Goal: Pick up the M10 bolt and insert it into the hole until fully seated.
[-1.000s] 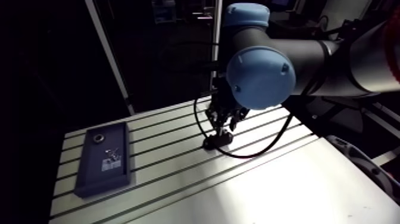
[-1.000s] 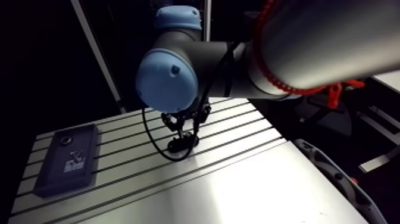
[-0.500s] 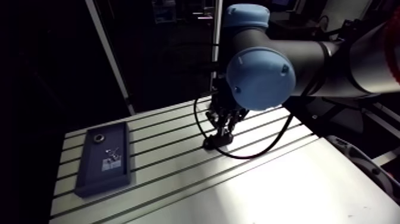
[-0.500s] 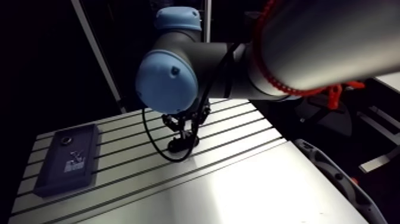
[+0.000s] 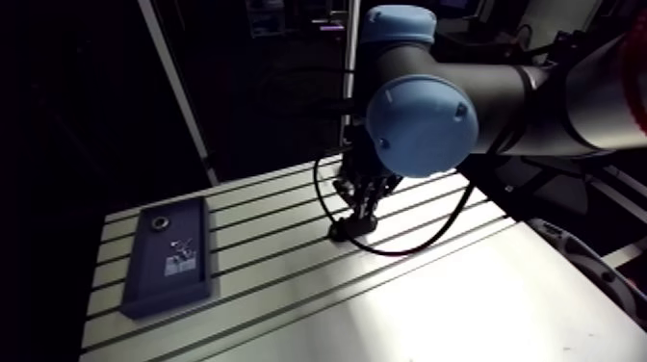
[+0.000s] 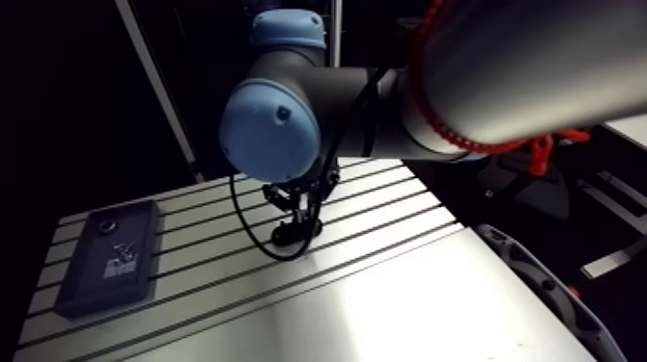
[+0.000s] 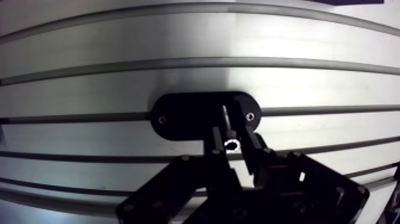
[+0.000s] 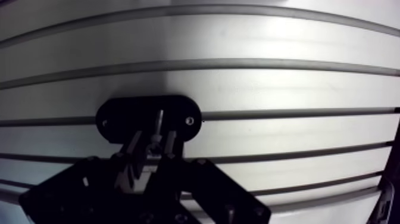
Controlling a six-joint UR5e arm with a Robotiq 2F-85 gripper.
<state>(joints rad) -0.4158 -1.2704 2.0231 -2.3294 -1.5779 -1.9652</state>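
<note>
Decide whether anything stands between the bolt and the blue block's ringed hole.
Nothing visible does. The gripper's fingers are open around the bolt in the black oval plate; only slotted table lies between it and the blue block.

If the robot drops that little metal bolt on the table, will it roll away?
Probably, a bit: the bolt looks round and thin, and the table is smooth metal, though its slots might catch it. It looks stiff and shiny, so it could slip if the gripper pinches it loosely.
</note>
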